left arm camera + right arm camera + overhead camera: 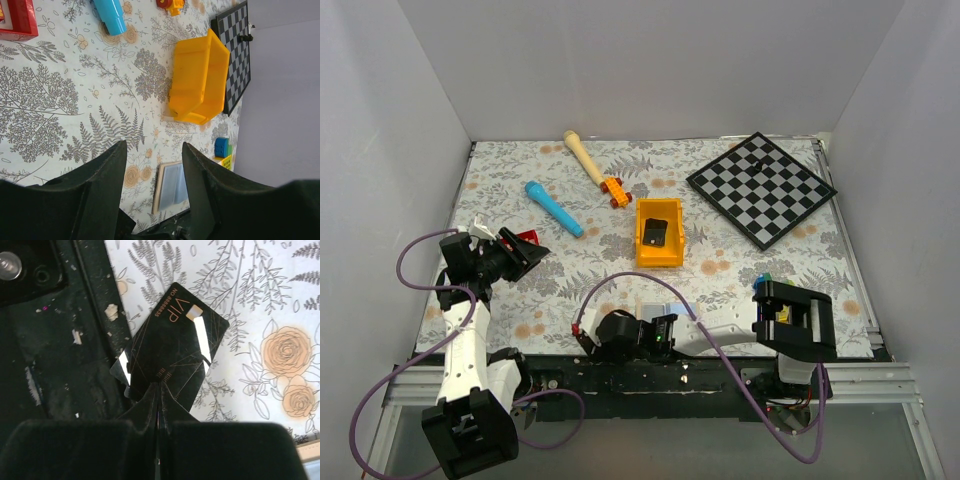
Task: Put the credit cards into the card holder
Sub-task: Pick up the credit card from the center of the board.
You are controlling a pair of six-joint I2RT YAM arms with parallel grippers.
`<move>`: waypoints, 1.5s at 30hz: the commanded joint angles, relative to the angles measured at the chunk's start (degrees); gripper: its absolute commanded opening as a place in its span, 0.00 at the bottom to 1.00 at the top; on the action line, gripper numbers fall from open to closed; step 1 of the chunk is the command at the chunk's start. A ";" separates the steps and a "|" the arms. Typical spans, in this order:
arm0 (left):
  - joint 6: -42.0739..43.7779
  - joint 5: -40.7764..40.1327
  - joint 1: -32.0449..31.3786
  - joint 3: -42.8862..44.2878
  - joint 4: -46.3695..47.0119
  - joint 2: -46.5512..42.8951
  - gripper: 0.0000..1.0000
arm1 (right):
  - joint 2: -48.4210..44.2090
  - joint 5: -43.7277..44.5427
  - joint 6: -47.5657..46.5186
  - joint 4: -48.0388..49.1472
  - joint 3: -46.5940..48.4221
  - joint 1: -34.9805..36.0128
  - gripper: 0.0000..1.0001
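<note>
Right gripper (159, 390): fingers pressed together on the near edge of a black card (172, 335) marked VIP. You seem to have it pinched by the edge so most of it sticks out ahead, free to slide into a pocket. The card juts out over both the dark rail (60, 365) and the table (260, 285).

Right arm: folded low along the near table edge, wrist angled down.

Left gripper (153, 149): fingers apart, nothing between them, tilted above the table. The card holder (172, 185) lies well away from it, close to the right gripper, open, pale lining up.

Red box (15, 20): close by, off to its left.
</note>
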 commanded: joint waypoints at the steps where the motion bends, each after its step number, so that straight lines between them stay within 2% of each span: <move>1: 0.13 0.69 0.13 0.16 0.27 -0.41 0.48 | -0.60 0.63 3.22 -6.50 -3.16 1.38 0.01; 15: 0.31 0.69 0.22 0.25 0.09 -0.58 0.48 | -1.47 5.73 -0.90 -7.64 1.93 1.46 0.01; 17: 0.13 0.69 0.21 0.25 0.09 -0.41 0.48 | -2.79 6.34 -1.26 -7.64 2.37 1.38 0.07; 21: 0.05 0.78 0.21 0.51 0.09 -0.58 0.47 | -4.46 6.61 -1.61 -9.57 4.22 1.38 0.33; 30: 0.22 -3.88 0.74 3.59 -0.53 0.03 0.47 | -4.03 3.80 1.56 -9.31 6.06 1.99 0.60; 33: -0.83 -3.44 1.01 3.85 0.79 0.47 0.47 | -2.36 3.97 1.64 -10.97 8.87 2.69 0.64; 45: -1.10 -2.65 1.01 3.41 1.41 0.21 0.48 | 6.17 5.38 3.40 -17.04 20.30 3.57 0.66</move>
